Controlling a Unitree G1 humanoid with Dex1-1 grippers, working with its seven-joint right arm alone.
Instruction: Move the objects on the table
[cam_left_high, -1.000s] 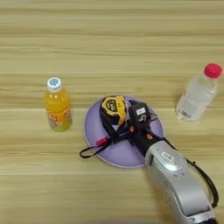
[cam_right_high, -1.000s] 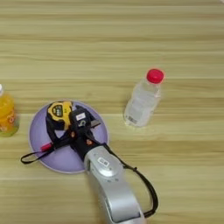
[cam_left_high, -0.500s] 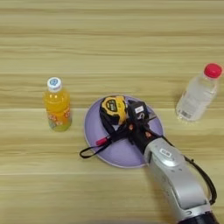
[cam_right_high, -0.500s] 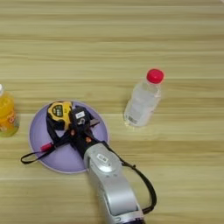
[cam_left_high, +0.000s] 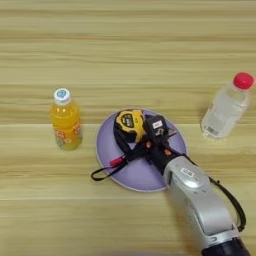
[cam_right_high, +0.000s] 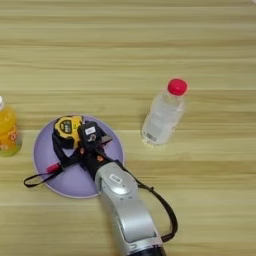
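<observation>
Two task items are seen on the lilac plate: tape measure at its upper part, pen lying diagonally, red tip to lower left. Right end effector is placed directly over the pen's upper-right end, just beside the tape measure; finger state cannot be told. Juice bottle is left standing on the desk, well apart.

From my remote seat I take this for a test bench rather than a home: a bare wooden table fills the view, with only staged props around a lilac plate, a juice bottle left, a clear bottle right.
</observation>
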